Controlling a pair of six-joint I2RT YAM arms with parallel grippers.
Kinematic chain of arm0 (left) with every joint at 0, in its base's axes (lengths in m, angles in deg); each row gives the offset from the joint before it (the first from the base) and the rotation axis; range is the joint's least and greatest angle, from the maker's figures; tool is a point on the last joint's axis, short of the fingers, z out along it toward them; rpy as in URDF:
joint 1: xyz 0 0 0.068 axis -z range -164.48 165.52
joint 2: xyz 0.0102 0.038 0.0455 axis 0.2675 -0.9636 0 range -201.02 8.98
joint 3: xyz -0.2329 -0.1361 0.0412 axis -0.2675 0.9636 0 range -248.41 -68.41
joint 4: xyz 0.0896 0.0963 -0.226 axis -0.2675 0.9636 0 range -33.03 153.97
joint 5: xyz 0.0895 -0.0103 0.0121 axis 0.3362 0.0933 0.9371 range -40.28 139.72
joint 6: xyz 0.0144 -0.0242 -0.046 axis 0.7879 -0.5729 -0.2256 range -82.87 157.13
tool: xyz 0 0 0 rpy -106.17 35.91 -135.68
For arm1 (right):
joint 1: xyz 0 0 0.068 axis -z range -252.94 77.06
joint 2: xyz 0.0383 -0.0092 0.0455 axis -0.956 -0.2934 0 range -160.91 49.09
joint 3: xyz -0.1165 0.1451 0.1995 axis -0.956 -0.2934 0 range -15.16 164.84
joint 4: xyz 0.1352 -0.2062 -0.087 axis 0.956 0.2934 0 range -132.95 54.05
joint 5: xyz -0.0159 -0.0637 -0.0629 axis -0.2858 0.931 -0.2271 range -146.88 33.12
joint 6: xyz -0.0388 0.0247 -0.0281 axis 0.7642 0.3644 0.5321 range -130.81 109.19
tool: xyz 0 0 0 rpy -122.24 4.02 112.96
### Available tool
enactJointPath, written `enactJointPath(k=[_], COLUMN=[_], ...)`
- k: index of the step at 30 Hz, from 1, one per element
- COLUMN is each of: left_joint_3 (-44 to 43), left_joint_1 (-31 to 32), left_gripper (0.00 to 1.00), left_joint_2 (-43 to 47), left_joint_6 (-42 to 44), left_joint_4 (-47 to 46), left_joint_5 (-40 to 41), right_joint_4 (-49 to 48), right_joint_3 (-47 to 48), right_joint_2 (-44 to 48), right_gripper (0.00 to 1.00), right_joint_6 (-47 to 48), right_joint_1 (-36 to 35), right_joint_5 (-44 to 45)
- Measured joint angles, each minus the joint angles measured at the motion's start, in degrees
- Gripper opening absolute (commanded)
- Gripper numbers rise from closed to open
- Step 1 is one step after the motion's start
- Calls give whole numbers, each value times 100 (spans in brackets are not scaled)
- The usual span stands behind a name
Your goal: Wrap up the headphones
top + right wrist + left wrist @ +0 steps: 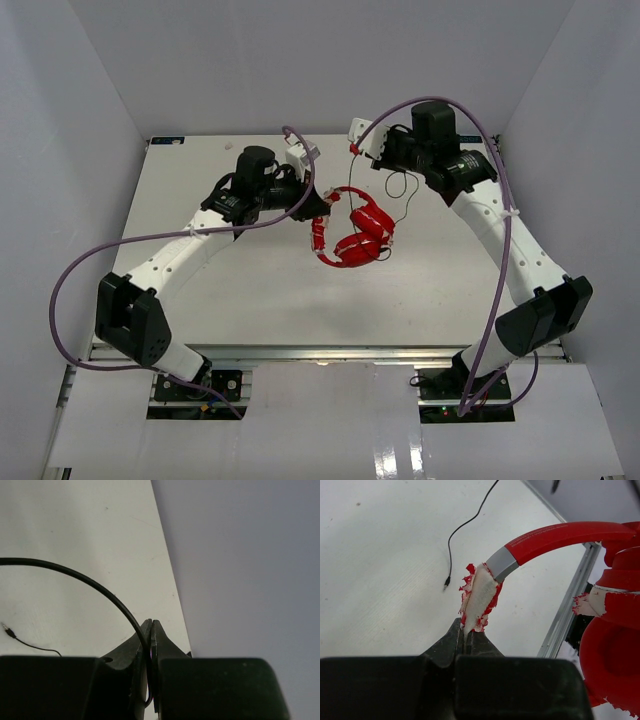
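Observation:
The red headphones (357, 236) are held in the air above the middle of the white table (230, 290), earcups folded together. My left gripper (321, 222) is shut on the worn, peeling padding (480, 597) at one end of the red headband (560, 535). A red earcup (612, 665) fills the right side of the left wrist view. The thin black cord (403, 205) runs up from the headphones to my right gripper (392, 165), which is shut on the cord (100, 587). The cord's free end with the jack plug (446, 584) lies on the table.
Thick purple robot cables (70, 290) loop beside both arms. White walls (560, 110) enclose the table on three sides; the right gripper is close to the back right wall (240, 555). A metal rail (570, 600) runs along the table's near edge.

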Motion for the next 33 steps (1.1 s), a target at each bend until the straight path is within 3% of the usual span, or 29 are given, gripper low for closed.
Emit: enactJointPath(k=[9,16,22,33], left_joint_3=[-90,-170,-682,-2321], left_joint_1=[95,93,93,122], left_gripper=[0,0,0,0], left_joint_2=[408,613,591,43], left_joint_6=[-318,-576,-819,-1593], left_joint_4=[-337,-427,-249,179], left_joint_5=[-354,79,538,865], right_joint_4=[94,61,-227,-2030], right_joint_3=[-77,-101,-816,-1568], right_joint_2=[-182,-206,-82,-103], right_gripper=[8,8,13,24], right_joint_6=[-988,-1950,-2632,-4828], right_joint_1=[332,1305,1377,1377], right_joint_5=[-1216,-2429,-3552,-5512])
